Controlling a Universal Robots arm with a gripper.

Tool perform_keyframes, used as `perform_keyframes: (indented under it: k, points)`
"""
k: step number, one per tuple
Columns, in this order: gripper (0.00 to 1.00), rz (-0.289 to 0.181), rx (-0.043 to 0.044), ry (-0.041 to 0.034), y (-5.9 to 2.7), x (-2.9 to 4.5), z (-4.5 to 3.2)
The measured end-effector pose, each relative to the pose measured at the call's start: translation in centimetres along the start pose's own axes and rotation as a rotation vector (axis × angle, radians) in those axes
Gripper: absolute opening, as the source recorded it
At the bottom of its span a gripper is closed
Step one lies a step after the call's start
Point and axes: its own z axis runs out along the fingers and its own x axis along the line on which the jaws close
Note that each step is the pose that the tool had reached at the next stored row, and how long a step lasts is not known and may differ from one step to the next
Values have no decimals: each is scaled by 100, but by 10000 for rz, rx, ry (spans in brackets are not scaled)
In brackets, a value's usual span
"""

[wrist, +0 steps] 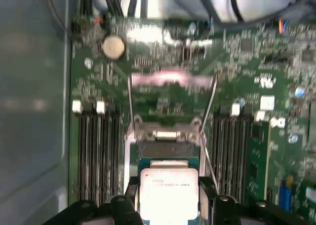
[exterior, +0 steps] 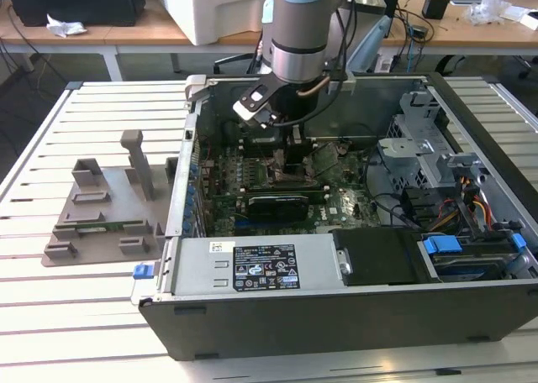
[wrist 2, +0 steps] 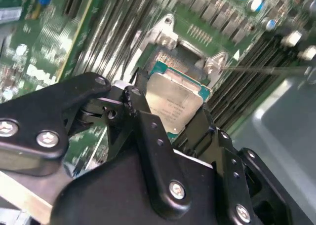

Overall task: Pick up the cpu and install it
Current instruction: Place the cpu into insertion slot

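— What does the work stand on, and what is around it?
— A white slatted metal table. Behind it run light wooden desks strewn with cables and boxes. At the exterior view's left a grey plastic fixture plate with upright posts lies on the slats. To its right is the open dark computer case, its green motherboard facing up.
— Any writing?
— A white label on the long silver box at the case's near edge carries print and marks, too small to read. The chip's top bears faint lines I cannot make out either.
— And the tool?
— The silver and blue robot arm reaches down into the case. In both wrist views the black gripper has its fingers pressed against opposite edges of the cpu, a small square chip with a silver top and green rim.
— Where is that chip?
— At the silver metal socket frame, between rows of black memory slots. Seated or just above it, I cannot tell
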Motion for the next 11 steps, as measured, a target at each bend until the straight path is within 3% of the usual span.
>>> perform_keyframes:
  k: [4, 11]
  points:
    - [55, 233, 2, 4, 3, 0, 42]
    - [55, 252, 6, 5, 45, 23, 158]
